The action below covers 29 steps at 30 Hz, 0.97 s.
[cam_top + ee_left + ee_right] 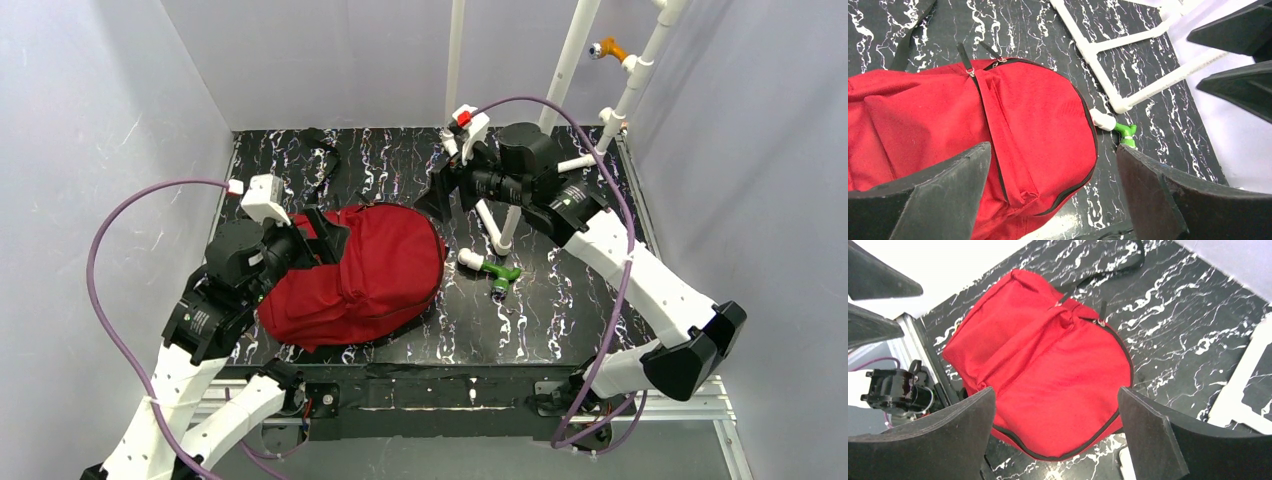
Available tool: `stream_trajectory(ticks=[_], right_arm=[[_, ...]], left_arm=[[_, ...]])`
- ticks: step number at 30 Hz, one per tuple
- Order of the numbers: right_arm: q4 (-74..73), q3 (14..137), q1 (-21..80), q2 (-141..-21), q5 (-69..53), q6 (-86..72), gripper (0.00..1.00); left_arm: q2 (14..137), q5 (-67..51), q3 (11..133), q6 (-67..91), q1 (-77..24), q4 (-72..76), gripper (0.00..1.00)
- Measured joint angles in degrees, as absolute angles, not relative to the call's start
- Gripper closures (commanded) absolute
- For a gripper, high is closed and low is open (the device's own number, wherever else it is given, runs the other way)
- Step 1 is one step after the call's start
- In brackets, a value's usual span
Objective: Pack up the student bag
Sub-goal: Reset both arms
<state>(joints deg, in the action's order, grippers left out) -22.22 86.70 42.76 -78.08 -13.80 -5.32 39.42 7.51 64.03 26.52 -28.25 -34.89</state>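
Backpack [365, 272]: red fabric, black zipper trim. It lies flat on the black marbled table [575, 320], in the left half, close to the near edge. Its rounded end points toward the table's centre. A black strap [322, 160] trails from it toward the far left corner.

Left gripper [325, 236]: positioned above the left part of the backpack. In the left wrist view, the left gripper [1051, 150] has its jaws spread wide. Nothing is held between them, and the red fabric [1038, 100] lies below the fingers. State: released.

Right gripper [441, 196]: positioned above the table beyond the far right edge of the backpack, pointing toward it. In the right wrist view, the right gripper [1057, 390] has its jaws spread wide. The backpack [1048, 365] lies below and clear of the fingers. State: released, nothing grasped.

Adjacent items:
- Green and white nozzle [492, 268]: on the table just beside the right edge of the backpack. The left wrist view shows its white end [1104, 121] at the zipper trim; contact cannot be confirmed.
- White pipe frame [500, 225]: stands on the table near the nozzle, beside the right gripper, and rises at the far right corner.
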Motion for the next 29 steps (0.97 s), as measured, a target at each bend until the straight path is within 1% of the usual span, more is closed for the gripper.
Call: stream_trajectory(ticks=[6,9,12,16,21,26,29], right_arm=[[-23.77,83.66,42.39,-77.95,-14.87,-5.13,0.02],[-25.04,82.87,42.48,-74.54,-12.43,-5.04,0.02],[-25.67,82.81,42.48,-68.51,-7.33,-5.10,0.01],[-25.34,82.50,42.48,-59.77,2.68,-4.64,0.02],[-23.83,79.75,42.48,-49.47,14.15,-3.95,0.02],[-22.94,79.55,42.48,-43.75,24.29,-4.05,0.02],[-22.35,78.83,42.46,-42.15,27.73,-4.10,0.02]], left_arm=[[40.29,6.70,64.93,23.09,-28.25,-34.46,0.02],[38.48,6.90,66.04,21.02,-28.25,-34.26,0.02],[35.92,8.08,68.05,18.44,-28.25,-33.08,0.02],[32.82,11.40,71.24,14.90,-28.25,-29.65,0.02],[29.15,15.00,70.85,11.29,-28.25,-24.23,0.02],[28.12,16.56,69.78,10.33,-28.25,-22.24,0.02],[28.58,16.75,69.78,10.26,-28.25,-22.33,0.02]])
